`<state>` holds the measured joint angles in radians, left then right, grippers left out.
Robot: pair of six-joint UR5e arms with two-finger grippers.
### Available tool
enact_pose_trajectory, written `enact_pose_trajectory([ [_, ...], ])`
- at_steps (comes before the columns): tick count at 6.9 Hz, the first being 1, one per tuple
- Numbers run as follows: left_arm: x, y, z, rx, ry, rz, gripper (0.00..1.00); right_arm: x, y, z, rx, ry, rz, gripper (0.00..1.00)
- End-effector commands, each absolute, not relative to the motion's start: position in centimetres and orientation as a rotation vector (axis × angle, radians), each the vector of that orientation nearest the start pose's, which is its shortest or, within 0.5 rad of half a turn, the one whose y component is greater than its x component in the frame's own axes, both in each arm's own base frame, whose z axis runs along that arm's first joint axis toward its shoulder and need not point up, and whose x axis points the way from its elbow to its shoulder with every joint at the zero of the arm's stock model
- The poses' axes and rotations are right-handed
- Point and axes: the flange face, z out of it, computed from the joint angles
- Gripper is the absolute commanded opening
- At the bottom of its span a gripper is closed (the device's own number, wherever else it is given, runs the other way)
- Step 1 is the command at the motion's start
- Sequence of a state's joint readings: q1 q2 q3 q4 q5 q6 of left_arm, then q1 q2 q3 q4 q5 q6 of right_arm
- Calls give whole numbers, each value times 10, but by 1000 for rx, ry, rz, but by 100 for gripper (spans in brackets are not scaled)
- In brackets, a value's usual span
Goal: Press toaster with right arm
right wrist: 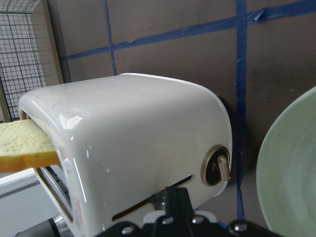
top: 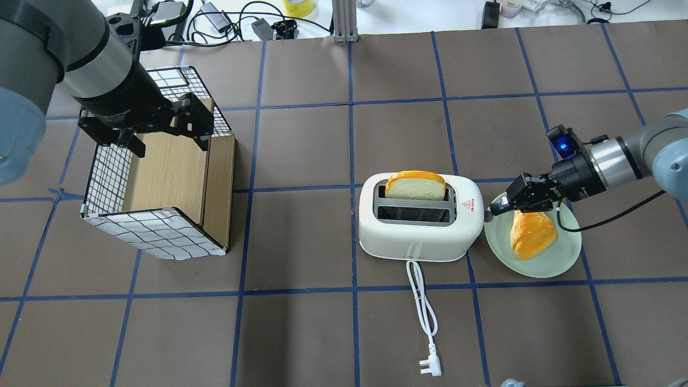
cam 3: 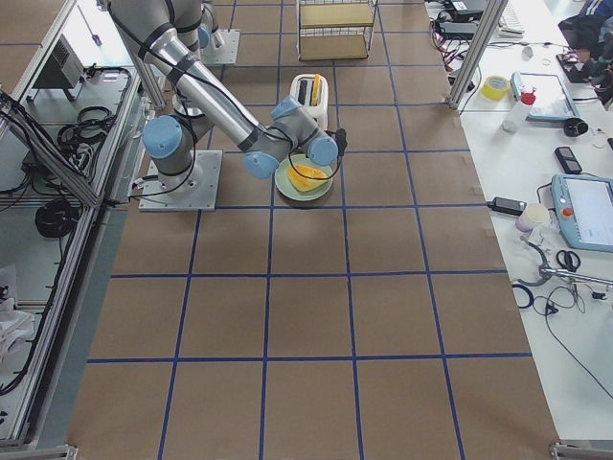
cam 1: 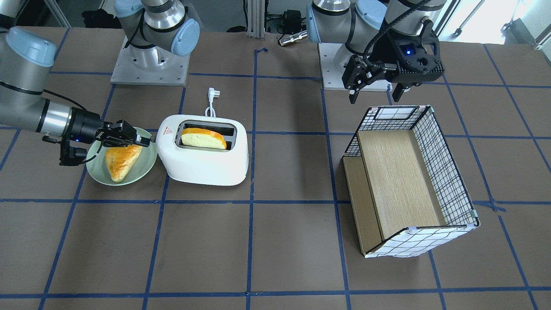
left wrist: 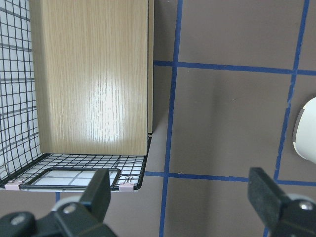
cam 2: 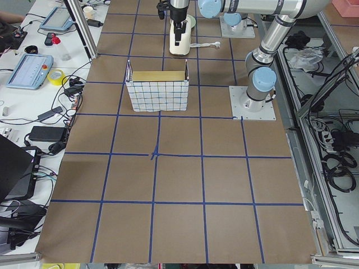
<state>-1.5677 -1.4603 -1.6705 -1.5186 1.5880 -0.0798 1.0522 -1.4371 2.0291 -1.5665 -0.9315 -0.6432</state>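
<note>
Step in hand: positioning at the lever. The right gripper [top: 493, 207], fingers closed and empty, sits over the grey lever knob [top: 487, 216] of the toaster [top: 419, 236]. Opening the right gripper appears due next. The toaster stands just beside the green plate [top: 559, 263]: white, rounded, bread slice [top: 415, 188] high in one slot.

I saw two silver arms with light-blue joint caps, bolted to grey base plates. The right arm [top: 618, 156] trailed a thin black cable, and the left arm [cam 1: 409, 10] had a ribbed one. The right end effector [top: 500, 205] and left end effector [cam 1: 375, 92] were black, each with a small blue light.
</note>
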Motion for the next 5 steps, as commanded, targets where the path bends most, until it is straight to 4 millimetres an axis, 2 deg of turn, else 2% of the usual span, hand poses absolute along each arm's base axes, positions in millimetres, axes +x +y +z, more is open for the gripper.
enact_pose_trajectory([
  [1, -130, -451, 496, -130, 3121, -99, 100, -50, -471, 329, 237, 2478, 183, 2],
  [2, -130, -451, 496, -130, 3123, -99, 100, -53, -477, 377, 260, 2575, 198, 6],
  [4, -130, -451, 496, -130, 3121, -99, 100, -37, -490, 490, 200, 2830, 241, 14],
  [5, -130, -451, 496, -130, 3123, -99, 100, -21, -489, 528, 242, 2892, 265, 15],
])
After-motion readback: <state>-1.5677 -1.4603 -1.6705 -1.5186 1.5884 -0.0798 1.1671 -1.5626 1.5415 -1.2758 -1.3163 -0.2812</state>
